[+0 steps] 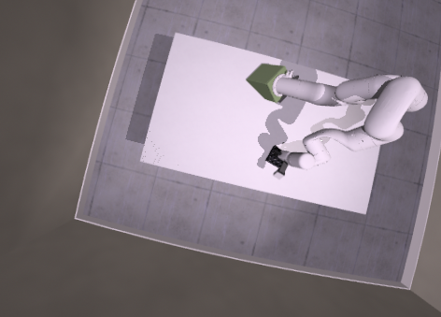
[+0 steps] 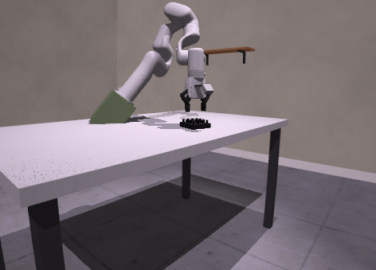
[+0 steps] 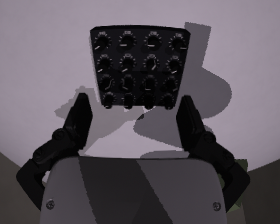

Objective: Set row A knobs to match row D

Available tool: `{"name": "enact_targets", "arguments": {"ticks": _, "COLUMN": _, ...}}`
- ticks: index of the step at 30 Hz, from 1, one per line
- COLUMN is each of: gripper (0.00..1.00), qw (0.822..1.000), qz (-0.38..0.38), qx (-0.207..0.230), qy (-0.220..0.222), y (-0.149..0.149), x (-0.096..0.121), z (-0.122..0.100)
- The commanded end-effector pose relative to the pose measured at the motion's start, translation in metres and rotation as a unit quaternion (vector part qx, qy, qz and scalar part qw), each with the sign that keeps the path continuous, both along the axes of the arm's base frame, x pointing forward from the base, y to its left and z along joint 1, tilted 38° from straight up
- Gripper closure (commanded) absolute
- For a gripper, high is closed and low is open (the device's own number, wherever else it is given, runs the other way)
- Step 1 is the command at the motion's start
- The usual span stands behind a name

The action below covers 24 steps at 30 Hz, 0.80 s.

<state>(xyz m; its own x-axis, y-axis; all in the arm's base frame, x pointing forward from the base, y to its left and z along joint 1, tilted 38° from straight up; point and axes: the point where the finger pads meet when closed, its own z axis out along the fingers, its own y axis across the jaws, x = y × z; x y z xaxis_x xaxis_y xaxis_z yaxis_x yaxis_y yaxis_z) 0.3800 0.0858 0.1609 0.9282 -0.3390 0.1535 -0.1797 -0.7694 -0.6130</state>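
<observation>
The black knob box (image 1: 271, 153) (image 2: 195, 123) (image 3: 139, 66) stands flat on the white table (image 1: 210, 118) (image 2: 119, 144). Its knobs stand in four rows; their white lines and the printed names are too small to read. My gripper (image 2: 195, 108) (image 3: 134, 105) is open and empty. It hangs above the box with a clear gap, fingers pointing down. In the wrist view the two black fingers flank the near edge of the box. In the overhead view the wrist covers part of the box.
The arm's green base block (image 1: 265, 81) (image 2: 112, 108) stands on the table behind the box. A wooden shelf (image 2: 229, 50) hangs on the back wall. The table's front edge (image 2: 255, 130) lies close to the box.
</observation>
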Motion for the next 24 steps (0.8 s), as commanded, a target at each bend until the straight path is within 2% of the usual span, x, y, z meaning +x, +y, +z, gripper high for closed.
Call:
{"name": "enact_targets", "arguments": {"ticks": 1, "gripper": 0.00, "qw": 1.000, "qz": -0.001, "qx": 0.000, "qy": -0.001, "y": -0.001, "x": 0.001, "z": 0.001}}
{"name": "enact_targets", "arguments": {"ticks": 16, "gripper": 0.00, "qw": 1.000, "qz": -0.003, "qx": -0.002, "qy": 0.008, "y": 0.001, "x": -0.003, "z": 0.001}}
{"name": "enact_targets", "arguments": {"ticks": 24, "gripper": 0.00, "qw": 1.000, "qz": -0.003, "qx": -0.002, "qy": 0.009, "y": 0.007, "x": -0.021, "z": -0.002}}
